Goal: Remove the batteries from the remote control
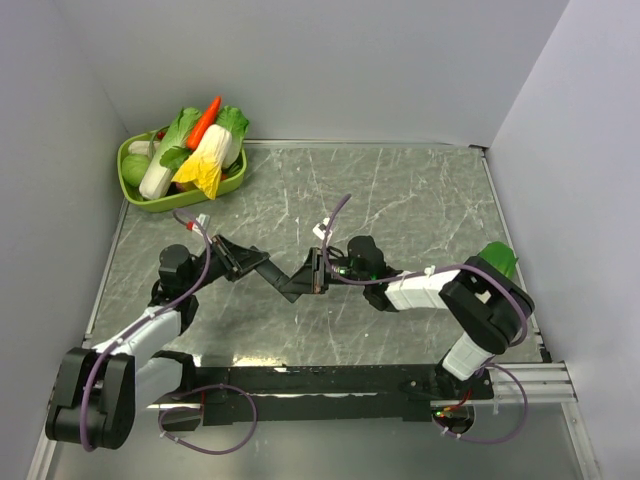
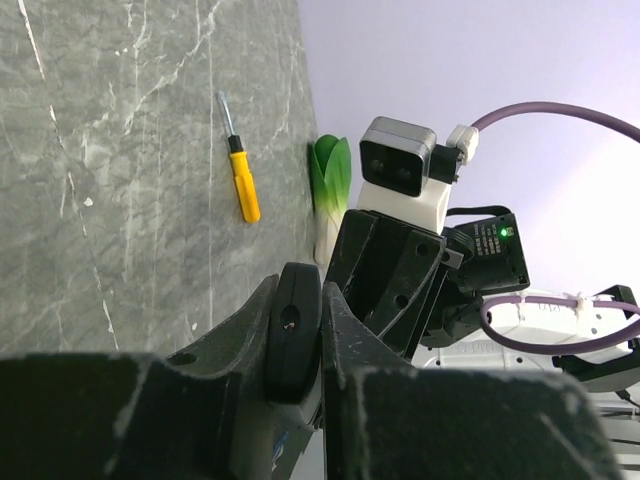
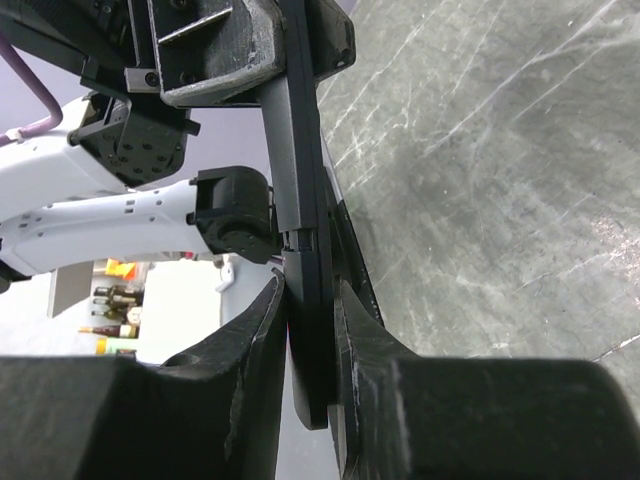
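The remote control is a slim black bar held above the table between both grippers. My left gripper is shut on its left end, and the left wrist view shows the remote's rounded end pinched between the jaws. My right gripper is shut on the other end, and the right wrist view shows the remote edge-on between the jaws. A seam in the remote's edge shows just past my right fingertips. No batteries are in view.
A green basket of toy vegetables stands at the back left corner. A toy green leafy vegetable lies by the right wall. A yellow-handled screwdriver lies on the table near that vegetable.
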Motion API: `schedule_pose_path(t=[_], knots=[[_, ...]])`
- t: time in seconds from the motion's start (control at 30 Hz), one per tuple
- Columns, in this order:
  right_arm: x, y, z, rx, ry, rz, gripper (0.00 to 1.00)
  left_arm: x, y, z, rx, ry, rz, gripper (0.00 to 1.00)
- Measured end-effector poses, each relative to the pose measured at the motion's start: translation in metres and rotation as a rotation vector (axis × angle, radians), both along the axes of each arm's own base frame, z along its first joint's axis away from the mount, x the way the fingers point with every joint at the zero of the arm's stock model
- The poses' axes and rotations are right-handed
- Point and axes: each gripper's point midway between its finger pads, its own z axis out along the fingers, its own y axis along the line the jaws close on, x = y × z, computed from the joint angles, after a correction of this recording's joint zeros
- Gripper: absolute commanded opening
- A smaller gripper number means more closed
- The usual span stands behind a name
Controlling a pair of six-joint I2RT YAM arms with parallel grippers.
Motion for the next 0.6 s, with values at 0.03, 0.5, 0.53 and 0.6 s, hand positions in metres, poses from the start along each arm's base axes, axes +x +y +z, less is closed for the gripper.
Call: schedule_pose_path(t=[0.03, 0.5, 0.53, 0.6], knots=[[0.0, 0.0, 0.0, 0.002, 0.001, 0.0, 0.29, 0.0, 0.0, -0.001, 0.0, 0.004, 0.0, 0.01], [0.001, -0.004, -0.01, -0.01, 0.015, -0.015, 0.45, 0.002, -0.001, -0.013, 0.013, 0.05, -0.003, 0.01], [0.002, -0.003, -0.011, -0.015, 0.017, -0.014, 0.46, 0.002, -0.001, -0.013, 0.016, 0.051, -0.002, 0.01], [0.004, -0.008, -0.02, -0.055, 0.041, -0.021, 0.38, 0.009, 0.003, -0.014, 0.044, 0.026, 0.029, 0.01]])
